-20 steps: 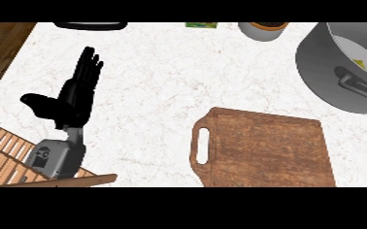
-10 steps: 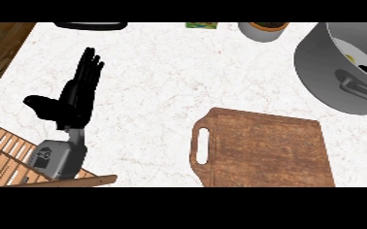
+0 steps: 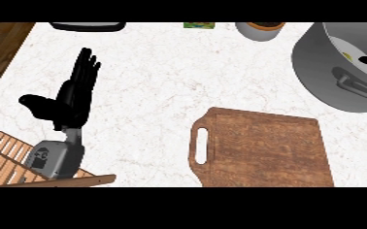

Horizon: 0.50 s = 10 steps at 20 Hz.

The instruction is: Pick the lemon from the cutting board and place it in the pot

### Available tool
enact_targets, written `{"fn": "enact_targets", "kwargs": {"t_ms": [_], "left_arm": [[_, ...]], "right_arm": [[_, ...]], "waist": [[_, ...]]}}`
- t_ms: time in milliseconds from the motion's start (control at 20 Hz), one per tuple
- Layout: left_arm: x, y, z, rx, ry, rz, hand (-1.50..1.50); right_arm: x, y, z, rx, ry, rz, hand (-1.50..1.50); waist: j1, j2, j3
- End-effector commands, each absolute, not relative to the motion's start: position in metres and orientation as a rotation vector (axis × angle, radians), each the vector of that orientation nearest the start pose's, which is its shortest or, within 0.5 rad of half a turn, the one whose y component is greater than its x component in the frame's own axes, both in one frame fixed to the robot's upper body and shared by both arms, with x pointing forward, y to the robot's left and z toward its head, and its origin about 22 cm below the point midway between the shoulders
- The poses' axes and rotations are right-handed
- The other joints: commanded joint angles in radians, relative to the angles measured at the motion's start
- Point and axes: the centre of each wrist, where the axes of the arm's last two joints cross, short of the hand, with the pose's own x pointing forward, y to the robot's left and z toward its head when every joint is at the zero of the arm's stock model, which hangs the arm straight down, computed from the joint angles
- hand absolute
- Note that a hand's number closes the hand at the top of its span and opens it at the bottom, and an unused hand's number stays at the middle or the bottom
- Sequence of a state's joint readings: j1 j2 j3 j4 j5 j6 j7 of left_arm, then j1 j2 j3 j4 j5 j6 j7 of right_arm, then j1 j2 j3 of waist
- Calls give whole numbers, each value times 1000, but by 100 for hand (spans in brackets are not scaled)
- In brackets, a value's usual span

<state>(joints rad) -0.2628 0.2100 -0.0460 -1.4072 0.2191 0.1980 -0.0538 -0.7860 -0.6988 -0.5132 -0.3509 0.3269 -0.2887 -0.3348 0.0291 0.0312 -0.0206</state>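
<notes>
1. Your left hand (image 3: 72,99) rests released, fingers straight, on worktop (image 3: 179,73) at left.
2. Cutting board (image 3: 261,148) bare.
3. Lemon (image 3: 347,56): only a yellowish bit inside pot (image 3: 323,70), far right.

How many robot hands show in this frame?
2: the black left hand, open, fingers straight, over the white counter at the view's left. Of the right hand, only a black bit shows, in the pot.

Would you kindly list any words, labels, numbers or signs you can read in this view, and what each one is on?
No text can be read anywhere.
Round dark mark on the grey left forearm: a symbol, too small to make out.
Green and yellow packet at the counter's far edge: print too blurred to read.
Cutting board, pot, cup: no markings.
</notes>
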Motion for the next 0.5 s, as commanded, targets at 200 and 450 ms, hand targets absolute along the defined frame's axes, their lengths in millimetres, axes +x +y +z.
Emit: {"fn": "enact_targets", "kwargs": {"t_ms": [200,450], "left_arm": [[309,257,73,78,-1782,25,0],[306,267,73,104,-1774,17,0]], "right_arm": [[332,-517,109,-1004,-1586,-312,-150],[290,-553,103,-978,-1653,-374,-150]], "waist": [[6,-18,26],[-8,-23,26]]}}
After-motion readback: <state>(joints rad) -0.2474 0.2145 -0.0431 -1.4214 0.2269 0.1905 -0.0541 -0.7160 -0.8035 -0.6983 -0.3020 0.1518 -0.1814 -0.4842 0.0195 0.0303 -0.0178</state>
